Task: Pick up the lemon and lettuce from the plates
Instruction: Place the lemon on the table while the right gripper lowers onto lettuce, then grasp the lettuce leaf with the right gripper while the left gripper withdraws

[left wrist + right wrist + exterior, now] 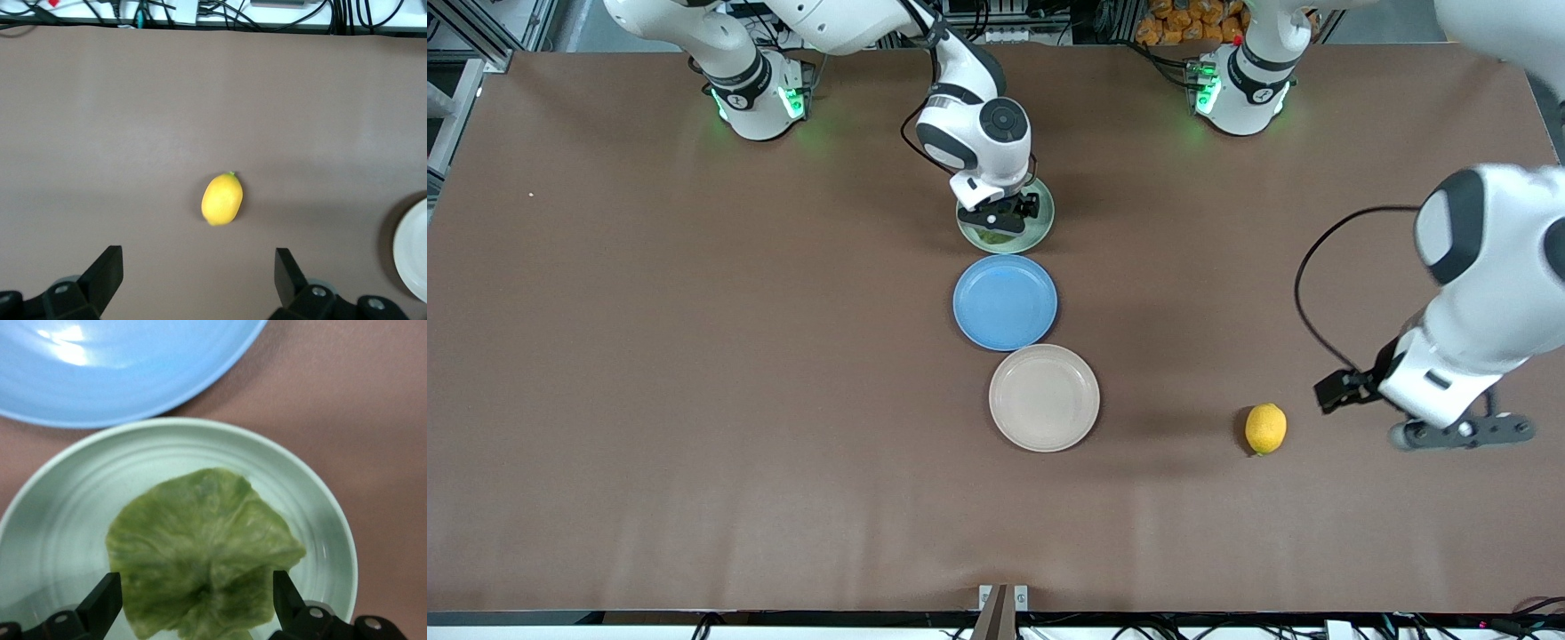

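Left end effector (1463,433), spread, has the small oval yellow lemon (1265,428) lying free at lower right on the brown tabletop (694,400); right end effector (1000,216), spread, straddles the wrinkly green lettuce leaf (200,550) on the pale green round plate (60,513), ready to pinch.

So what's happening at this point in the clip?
The lemon lies on the bare table toward the left arm's end, off the beige plate. The left gripper is open, up over the table beside the lemon. The right gripper hangs open just over the lettuce, which lies on the pale green plate. The blue plate sits between the two plates.
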Robot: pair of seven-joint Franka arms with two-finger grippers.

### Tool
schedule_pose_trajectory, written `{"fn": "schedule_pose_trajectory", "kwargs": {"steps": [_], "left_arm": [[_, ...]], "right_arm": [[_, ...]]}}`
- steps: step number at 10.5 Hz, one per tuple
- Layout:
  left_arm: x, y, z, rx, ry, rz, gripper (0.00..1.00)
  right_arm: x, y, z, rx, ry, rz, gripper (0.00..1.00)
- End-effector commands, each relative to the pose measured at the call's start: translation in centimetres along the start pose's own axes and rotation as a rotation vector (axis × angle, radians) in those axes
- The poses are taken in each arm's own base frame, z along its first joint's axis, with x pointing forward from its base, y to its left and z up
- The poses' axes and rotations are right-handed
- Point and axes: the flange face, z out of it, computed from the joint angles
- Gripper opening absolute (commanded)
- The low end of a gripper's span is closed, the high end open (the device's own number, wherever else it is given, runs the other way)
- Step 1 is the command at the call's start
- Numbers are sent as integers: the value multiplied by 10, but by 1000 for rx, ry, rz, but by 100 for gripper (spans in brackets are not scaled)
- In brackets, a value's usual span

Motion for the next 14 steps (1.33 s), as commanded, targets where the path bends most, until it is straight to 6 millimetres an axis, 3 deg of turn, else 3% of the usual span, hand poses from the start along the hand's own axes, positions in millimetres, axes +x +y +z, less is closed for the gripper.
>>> {"fn": "schedule_pose_trajectory", "kwargs": {"steps": [1, 4, 6, 9, 11, 14], "left_arm": [[-24, -14, -53, -2, -9, -8, 100], [-41, -19, -108, 0, 45, -5, 100], [-47, -14, -123, -12, 63, 82, 100], [-55, -16, -131, -9, 54, 97, 100], [-61, -22, -140, -11, 43, 113, 100], [-65, -21, -136, -10, -5, 116, 100]], "right_arm": [[-9, -7, 7, -13, 24, 16, 100], [-14, -8, 15, -25, 24, 12, 100], [-14, -7, 15, -28, 32, 1, 79], [-11, -9, 11, -21, 32, -4, 35], [-8, -11, 3, -17, 37, -4, 30], [-3, -10, -18, -19, 51, -28, 12]]}}
